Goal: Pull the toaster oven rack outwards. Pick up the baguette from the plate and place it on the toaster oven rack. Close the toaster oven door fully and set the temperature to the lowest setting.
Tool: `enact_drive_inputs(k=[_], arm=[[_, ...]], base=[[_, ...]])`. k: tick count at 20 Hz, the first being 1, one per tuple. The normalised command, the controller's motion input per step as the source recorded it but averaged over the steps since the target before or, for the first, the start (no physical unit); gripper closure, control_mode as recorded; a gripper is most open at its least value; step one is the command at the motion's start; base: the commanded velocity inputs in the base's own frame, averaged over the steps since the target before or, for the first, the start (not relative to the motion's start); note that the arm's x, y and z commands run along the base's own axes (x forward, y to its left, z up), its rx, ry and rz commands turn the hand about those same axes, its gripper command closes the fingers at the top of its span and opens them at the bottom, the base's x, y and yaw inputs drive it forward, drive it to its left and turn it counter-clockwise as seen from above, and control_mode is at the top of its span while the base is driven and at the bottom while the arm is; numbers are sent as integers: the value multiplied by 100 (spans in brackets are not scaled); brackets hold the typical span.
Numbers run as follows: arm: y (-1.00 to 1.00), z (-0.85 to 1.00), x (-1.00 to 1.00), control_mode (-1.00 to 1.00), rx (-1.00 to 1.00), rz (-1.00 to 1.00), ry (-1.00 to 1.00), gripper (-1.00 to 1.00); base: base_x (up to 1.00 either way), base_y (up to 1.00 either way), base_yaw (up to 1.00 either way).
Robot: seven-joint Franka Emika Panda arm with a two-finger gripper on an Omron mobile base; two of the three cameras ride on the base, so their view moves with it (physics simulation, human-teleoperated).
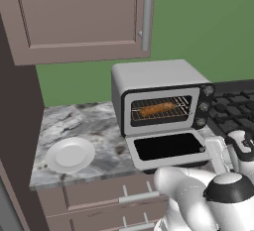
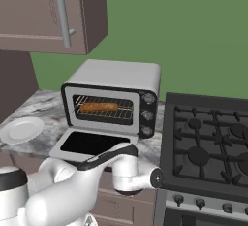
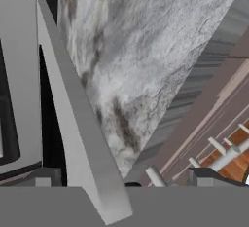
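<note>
The toaster oven (image 1: pixel 154 76) (image 2: pixel 121 77) stands on the marble counter. Its door (image 1: pixel 168 148) (image 2: pixel 92 143) hangs open, lying flat toward me. Inside the cavity the baguette (image 1: pixel 157 109) (image 2: pixel 99 107) lies on the wire rack (image 1: pixel 183 107) (image 2: pixel 123 108). The white plate (image 1: pixel 70 154) (image 2: pixel 22 129) sits bare to the oven's left. My gripper (image 3: pixel 129 179) is open and holds nothing. It is low beside the door (image 3: pixel 73 123), whose grey edge runs up between the fingertips (image 3: pixel 46 177). Three knobs (image 1: pixel 202 107) (image 2: pixel 147 115) line the oven's right strip.
A black stove (image 1: pixel 233 108) (image 2: pixel 208 142) sits right of the oven. A brown wall cabinet (image 1: pixel 79 17) (image 2: pixel 43 11) hangs above the counter. Drawer fronts with metal handles (image 1: pixel 134 198) (image 3: pixel 223 153) run below the counter edge. My wrist (image 1: pixel 240 145) is at the door's right.
</note>
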Motion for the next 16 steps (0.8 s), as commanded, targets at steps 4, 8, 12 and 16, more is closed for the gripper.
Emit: enact_drive_inputs(k=[4, 8, 12, 16], arm=[[13, 5, 33, -100, 4, 0, -5, -100], [25, 37, 47, -100, 1, 0, -9, -100], [23, 52, 62, -100, 0, 0, -7, -100], [16, 57, 61, -100, 0, 0, -7, -100]], base=[[0, 0, 0], [0, 0, 0], [0, 0, 0], [0, 0, 0]])
